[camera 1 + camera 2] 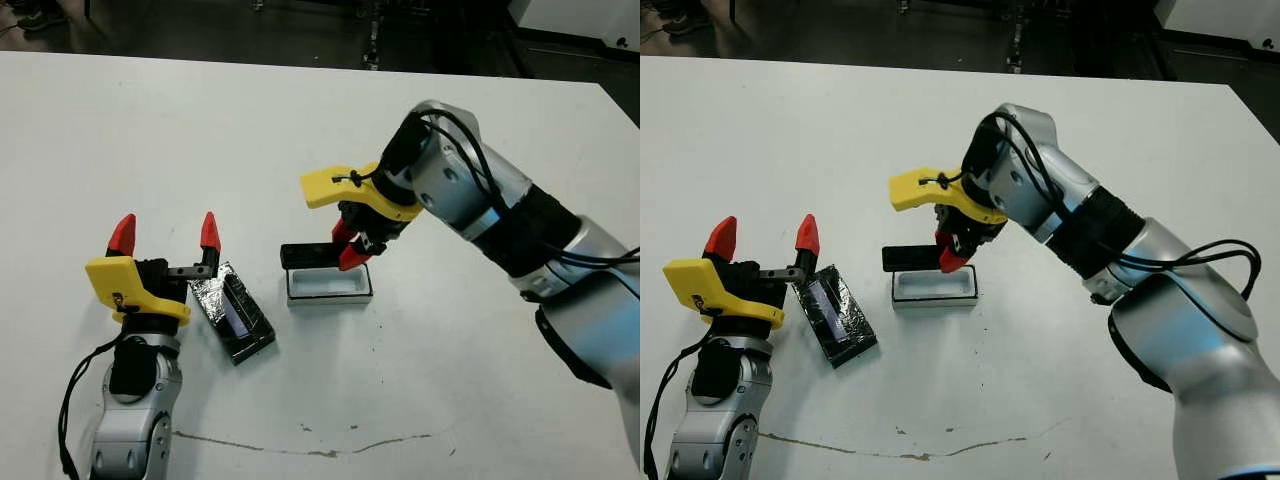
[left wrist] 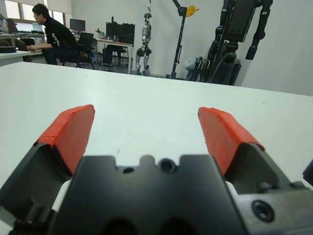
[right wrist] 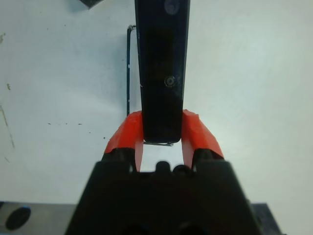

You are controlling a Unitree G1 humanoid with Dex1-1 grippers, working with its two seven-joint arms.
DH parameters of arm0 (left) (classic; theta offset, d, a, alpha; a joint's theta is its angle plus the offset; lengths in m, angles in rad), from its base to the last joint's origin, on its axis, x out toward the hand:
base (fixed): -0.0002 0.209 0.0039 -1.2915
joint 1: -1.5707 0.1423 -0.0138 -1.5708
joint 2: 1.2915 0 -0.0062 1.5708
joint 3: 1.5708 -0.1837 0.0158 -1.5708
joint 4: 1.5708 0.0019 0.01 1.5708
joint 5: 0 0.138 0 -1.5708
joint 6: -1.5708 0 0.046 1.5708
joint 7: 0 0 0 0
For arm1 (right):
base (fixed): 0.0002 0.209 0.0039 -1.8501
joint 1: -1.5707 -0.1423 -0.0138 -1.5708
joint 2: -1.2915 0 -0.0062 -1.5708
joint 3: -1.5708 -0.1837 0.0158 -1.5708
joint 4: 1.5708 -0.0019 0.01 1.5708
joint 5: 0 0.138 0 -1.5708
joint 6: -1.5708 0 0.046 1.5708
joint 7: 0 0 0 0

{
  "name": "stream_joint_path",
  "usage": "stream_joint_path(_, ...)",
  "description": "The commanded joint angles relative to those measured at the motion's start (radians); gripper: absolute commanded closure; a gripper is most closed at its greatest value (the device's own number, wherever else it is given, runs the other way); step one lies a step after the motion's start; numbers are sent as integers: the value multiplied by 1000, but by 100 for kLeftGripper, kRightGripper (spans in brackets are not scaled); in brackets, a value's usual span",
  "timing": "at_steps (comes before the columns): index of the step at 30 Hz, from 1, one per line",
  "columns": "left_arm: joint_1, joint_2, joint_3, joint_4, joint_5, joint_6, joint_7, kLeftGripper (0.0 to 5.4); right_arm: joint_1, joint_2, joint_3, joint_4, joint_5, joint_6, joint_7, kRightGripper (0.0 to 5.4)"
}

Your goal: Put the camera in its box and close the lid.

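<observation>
My right gripper (image 1: 350, 243) is shut on one end of the camera (image 1: 305, 255), a slim black bar held level just above the box's far left edge. The box (image 1: 330, 286), a small white-walled tray, sits on the table's middle right below it. In the right wrist view the camera (image 3: 162, 63) runs straight out from between the red fingers (image 3: 123, 137). The lid (image 1: 233, 310), black with crinkly silver foil, lies flat to the left of the box. My left gripper (image 1: 166, 235) stands open just left of the lid, holding nothing.
The white table (image 1: 150, 130) spreads wide around the box. A thin dark crack line (image 1: 300, 445) runs along the near part. Beyond the table, the left wrist view shows a seated person (image 2: 51, 34) and standing machines (image 2: 234, 39).
</observation>
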Motion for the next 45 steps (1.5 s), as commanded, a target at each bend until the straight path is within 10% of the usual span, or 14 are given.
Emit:
stream_joint_path(1,10,-2,3,1,1,8,1,0,23,-16,-25,-4,17,35,-11,373)
stream_joint_path(45,15,0,2,-1,4,11,-2,0,122,-46,-46,-52,87,88,-112,373)
